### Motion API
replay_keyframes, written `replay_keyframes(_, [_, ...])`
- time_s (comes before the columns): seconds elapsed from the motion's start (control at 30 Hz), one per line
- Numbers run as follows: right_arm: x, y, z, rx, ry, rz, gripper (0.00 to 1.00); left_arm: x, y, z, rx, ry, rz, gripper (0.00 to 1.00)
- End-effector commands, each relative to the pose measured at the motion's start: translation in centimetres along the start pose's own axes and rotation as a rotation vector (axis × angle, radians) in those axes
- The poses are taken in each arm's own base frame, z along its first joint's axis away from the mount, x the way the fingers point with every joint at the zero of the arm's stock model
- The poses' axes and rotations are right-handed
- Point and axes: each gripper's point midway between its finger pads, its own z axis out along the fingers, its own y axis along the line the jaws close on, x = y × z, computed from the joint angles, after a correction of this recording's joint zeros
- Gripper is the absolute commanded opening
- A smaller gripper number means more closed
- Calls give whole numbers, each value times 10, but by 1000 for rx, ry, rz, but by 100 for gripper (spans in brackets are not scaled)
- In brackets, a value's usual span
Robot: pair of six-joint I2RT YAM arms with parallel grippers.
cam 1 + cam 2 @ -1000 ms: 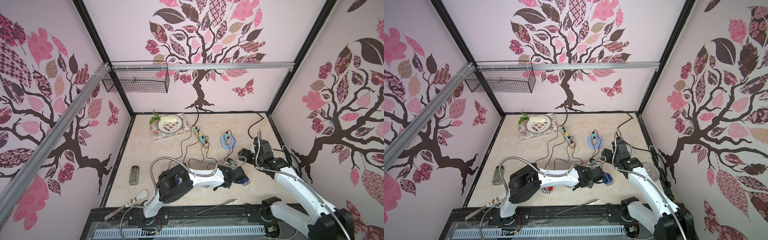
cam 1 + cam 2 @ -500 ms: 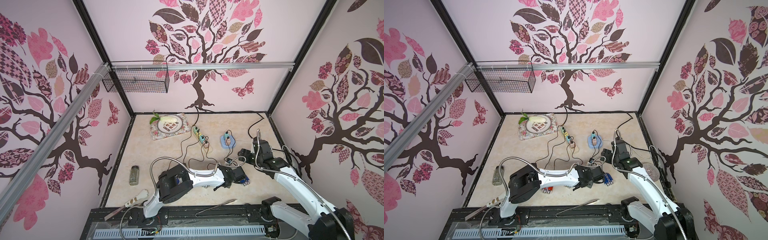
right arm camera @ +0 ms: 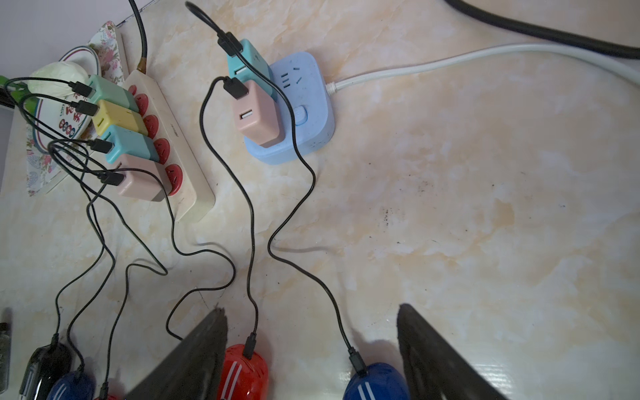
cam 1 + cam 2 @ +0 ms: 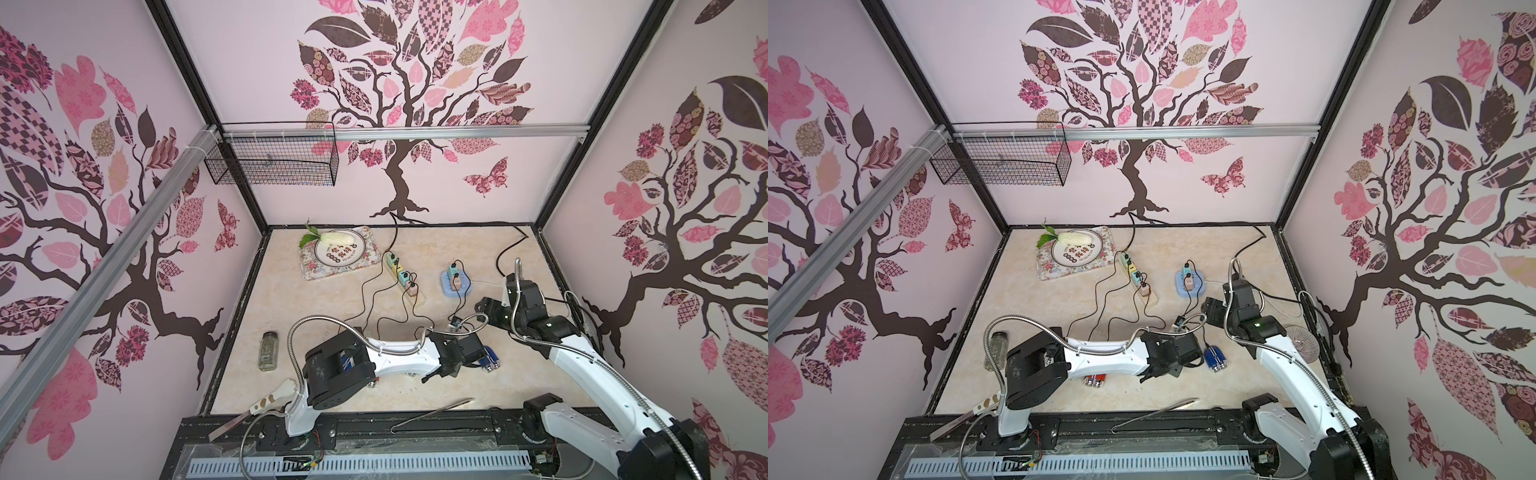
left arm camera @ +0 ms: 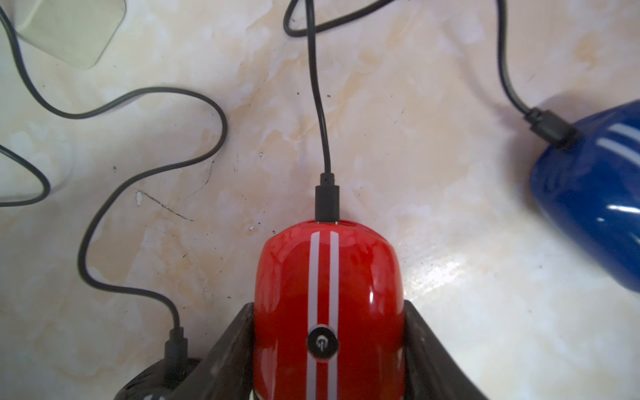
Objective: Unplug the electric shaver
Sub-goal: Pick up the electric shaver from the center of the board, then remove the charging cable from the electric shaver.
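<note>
Squarely between left jaws: red shaver (image 5: 327, 294), clenched at both sides (cable (image 5: 326, 202) plugged in); right jaws released.

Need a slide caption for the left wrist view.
Left gripper, jaws clamped on a glossy red electric shaver with white stripes, black charging cable plugged in.

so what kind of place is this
Most likely a staged robot test cell, not a real room: patterned wall panels in a black frame, a left arm and right arm on a front rail, a tabletop with a crowded power strip, and a red shaver gripped by the left end effector.
</note>
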Motion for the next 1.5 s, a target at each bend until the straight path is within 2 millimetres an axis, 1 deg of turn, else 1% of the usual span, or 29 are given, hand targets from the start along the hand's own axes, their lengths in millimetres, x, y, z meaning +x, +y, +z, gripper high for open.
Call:
replay_keyframes(0.0, [-2, 14, -6, -70, -7, -3, 79, -23, -4, -22, 86, -89, -14, 32])
replay_keyframes(0.27, [6, 48, -11, -272, 37, 13, 80, -39, 2, -44, 212, -173, -3, 32])
replay_keyframes(0.4, [9, 61, -14, -353, 60, 35, 79, -44, 9, -49, 299, -201, -27, 32])
replay_keyframes(0.57, [19, 76, -13, -460, 110, 76, 76, -49, 21, -55, 376, -238, -49, 32])
replay_keyframes(0.63, [22, 80, -12, -492, 127, 89, 74, -50, 23, -58, 393, -253, -40, 32])
replay_keyframes(0.77, [27, 85, -11, -532, 149, 118, 69, -53, 22, -64, 417, -278, -18, 32])
replay_keyframes(0.9, [30, 88, -10, -565, 165, 141, 64, -56, 22, -65, 437, -291, -21, 32])
replay_keyframes(1.0, [32, 89, -9, -574, 172, 152, 57, -56, 22, -64, 447, -303, -30, 32])
replay_keyframes(1.2, [35, 90, -7, -590, 188, 172, 52, -58, 21, -67, 477, -323, -45, 32])
replay_keyframes(1.47, [37, 90, -1, -590, 205, 186, 46, -63, 24, -73, 484, -351, -54, 32])
